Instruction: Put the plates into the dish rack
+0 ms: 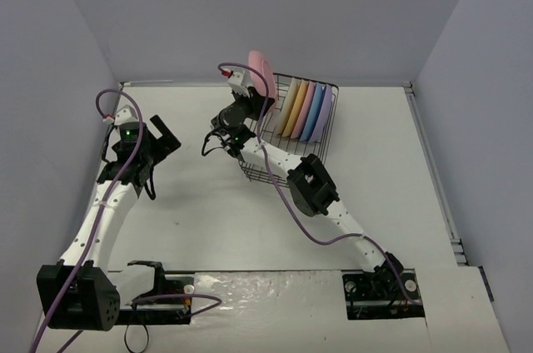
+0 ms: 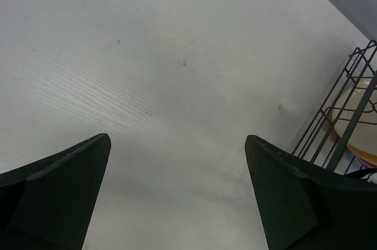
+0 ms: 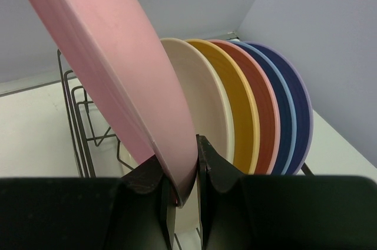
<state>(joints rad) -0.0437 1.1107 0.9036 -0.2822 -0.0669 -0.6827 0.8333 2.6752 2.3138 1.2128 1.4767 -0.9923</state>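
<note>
Loading progress: five plates are standing on edge in the dish rack (image 1: 254, 171), which is sitting toward 12 o'clock on the worktop (image 1: 208, 220).
Racked order: cream plate (image 3: 200, 96), yellow-orange plate (image 3: 238, 102), racked pink plate (image 3: 265, 114), blue plate (image 3: 288, 120) and lavender plate (image 3: 303, 114) are running from 9 to 3 o'clock in the right wrist view.
Sixth plate: held pink plate (image 3: 112, 43) is leaning tilted just beside the cream plate, on its 9 o'clock side, not yet seated.
Right end effector (image 3: 179, 185): is pinching the held pink plate's lower rim, jaws narrow.
Left end effector (image 2: 177, 141): is hovering wide, gripping nothing, at 9 o'clock of the rack.
Remaining: seemingly only lowering and releasing this last plate.
</note>
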